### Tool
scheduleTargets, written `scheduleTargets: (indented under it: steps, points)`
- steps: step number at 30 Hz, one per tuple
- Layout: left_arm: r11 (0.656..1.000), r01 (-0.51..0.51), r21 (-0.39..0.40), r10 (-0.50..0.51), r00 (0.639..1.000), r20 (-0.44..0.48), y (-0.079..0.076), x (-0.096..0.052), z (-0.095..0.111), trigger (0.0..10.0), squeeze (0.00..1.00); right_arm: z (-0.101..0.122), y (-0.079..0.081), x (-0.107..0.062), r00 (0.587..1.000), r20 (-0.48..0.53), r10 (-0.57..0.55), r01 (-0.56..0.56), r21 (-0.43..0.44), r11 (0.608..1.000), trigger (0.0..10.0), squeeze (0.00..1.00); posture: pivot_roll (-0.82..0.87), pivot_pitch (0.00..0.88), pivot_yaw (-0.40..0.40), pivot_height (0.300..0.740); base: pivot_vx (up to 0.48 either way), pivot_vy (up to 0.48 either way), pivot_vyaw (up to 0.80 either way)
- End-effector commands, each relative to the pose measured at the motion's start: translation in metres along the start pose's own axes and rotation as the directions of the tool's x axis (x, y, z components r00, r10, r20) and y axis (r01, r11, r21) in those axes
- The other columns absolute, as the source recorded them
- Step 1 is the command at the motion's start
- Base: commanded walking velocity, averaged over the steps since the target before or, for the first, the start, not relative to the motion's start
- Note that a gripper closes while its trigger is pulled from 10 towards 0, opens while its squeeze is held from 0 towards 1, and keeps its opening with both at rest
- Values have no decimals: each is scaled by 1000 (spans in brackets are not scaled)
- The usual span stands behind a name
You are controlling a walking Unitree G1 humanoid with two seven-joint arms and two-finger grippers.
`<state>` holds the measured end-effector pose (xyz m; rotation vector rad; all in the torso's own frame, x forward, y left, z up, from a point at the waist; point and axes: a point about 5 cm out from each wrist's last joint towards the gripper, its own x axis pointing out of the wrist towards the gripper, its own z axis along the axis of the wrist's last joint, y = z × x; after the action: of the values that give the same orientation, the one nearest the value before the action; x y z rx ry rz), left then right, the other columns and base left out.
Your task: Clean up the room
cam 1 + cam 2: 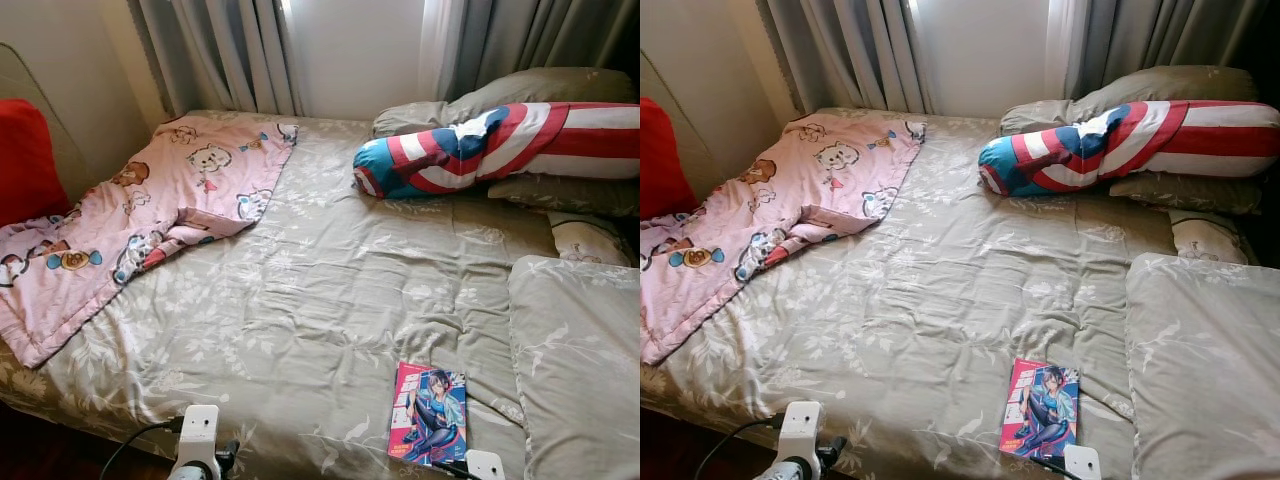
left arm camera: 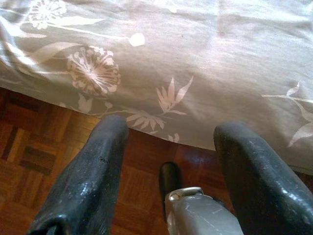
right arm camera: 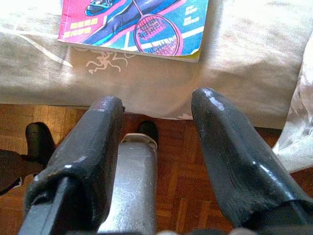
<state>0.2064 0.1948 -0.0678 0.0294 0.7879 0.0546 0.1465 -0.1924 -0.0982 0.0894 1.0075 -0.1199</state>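
Observation:
A comic book [image 1: 429, 414] with a pink and blue cover lies flat on the grey floral bedspread [image 1: 330, 290] near the bed's front edge; its lower edge appears as the book [image 3: 137, 27] in the right wrist view. My right gripper [image 3: 156, 122] is open, just short of the bed's edge and below the book, holding nothing. My left gripper [image 2: 168, 147] is open too, over the wooden floor [image 2: 44, 161] by the bedspread's hanging edge [image 2: 161, 73]. A pink cartoon blanket [image 1: 130, 220] lies crumpled on the bed's left side.
A red, white and blue bolster [image 1: 490, 145] and grey pillows [image 1: 540, 95] lie at the head of the bed. A grey blanket lies at the front right. A red cushion [image 1: 25, 160] leans at the far left. Curtains [image 1: 230, 50] hang behind.

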Motion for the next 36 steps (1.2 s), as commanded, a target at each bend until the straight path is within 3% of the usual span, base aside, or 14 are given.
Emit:
scheduleTargets:
  steps: [1,19,21,25,26,36]
  points:
    - [1000,-10,-13,10,1000,-11,1,0,-2,10000,0,0,4,0,1000,-1,8,-8,-10,1000,10000,0,-32,0,36,740,0,0,0]
    - [1000,-13,-28,12,1000,-20,3,-1,-5,10000,0,13,-1,2,999,35,12,-12,5,1000,10000,0,-28,0,32,740,0,0,68]
    - [1000,-12,-28,12,1000,-20,3,-1,-5,10000,0,15,2,3,999,41,15,-16,12,1000,10000,1000,-29,0,33,740,0,0,0]
    - [999,-12,-30,12,1000,-23,3,-2,-6,10000,0,18,12,4,999,41,19,-20,5,1000,10000,965,-28,0,34,740,0,0,0]
    - [999,-13,-30,12,1000,-25,3,-2,-7,10000,0,18,14,4,999,40,20,-20,3,1000,10000,0,-28,0,34,740,0,0,0]
    - [999,-19,-31,18,999,-39,8,-4,-12,10000,0,15,29,5,999,31,31,-30,-6,1000,10000,0,-26,0,35,740,0,0,0]
